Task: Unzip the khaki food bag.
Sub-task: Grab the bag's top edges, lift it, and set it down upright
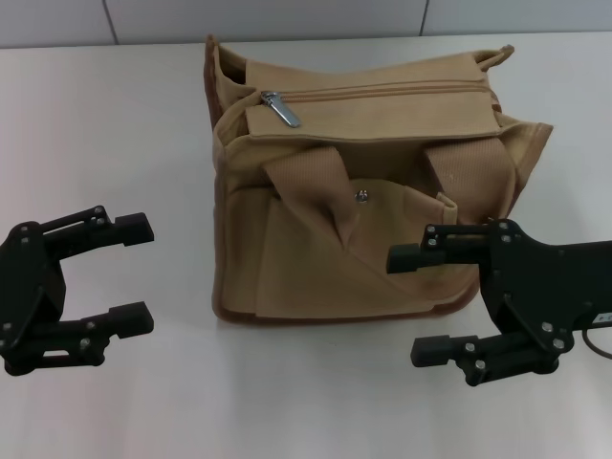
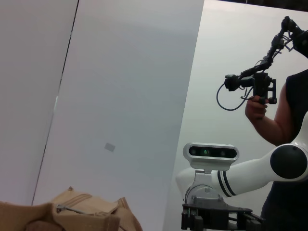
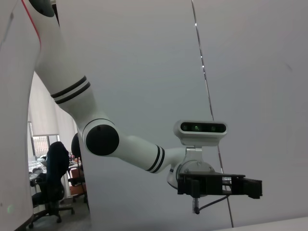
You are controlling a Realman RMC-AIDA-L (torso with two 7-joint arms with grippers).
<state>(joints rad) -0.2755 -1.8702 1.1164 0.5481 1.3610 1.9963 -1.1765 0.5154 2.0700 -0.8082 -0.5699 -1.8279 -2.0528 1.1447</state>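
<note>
Khaki food bag (image 1: pixel 368 206): tan canvas, boxy, standing on the white worktop (image 1: pixel 115 134) near its middle, front pocket facing the robot. Brown trim along the base. Two webbing handles (image 1: pixel 311 177) fall forward over the pocket; a metal snap (image 1: pixel 361 196) sits on the flap. Top zipper (image 1: pixel 382 93) runs closed across the bag, its silver pull (image 1: pixel 282 109) lying at the robot's left end.

Left hand (image 1: pixel 139 273): raised above the worktop, left of the bag, well apart from it, fingers spread, holding nothing.

Right hand (image 1: pixel 421 306): at the bag's near right corner, fingers spread, upper finger overlapping the pocket in the head view; contact cannot be told.
</note>
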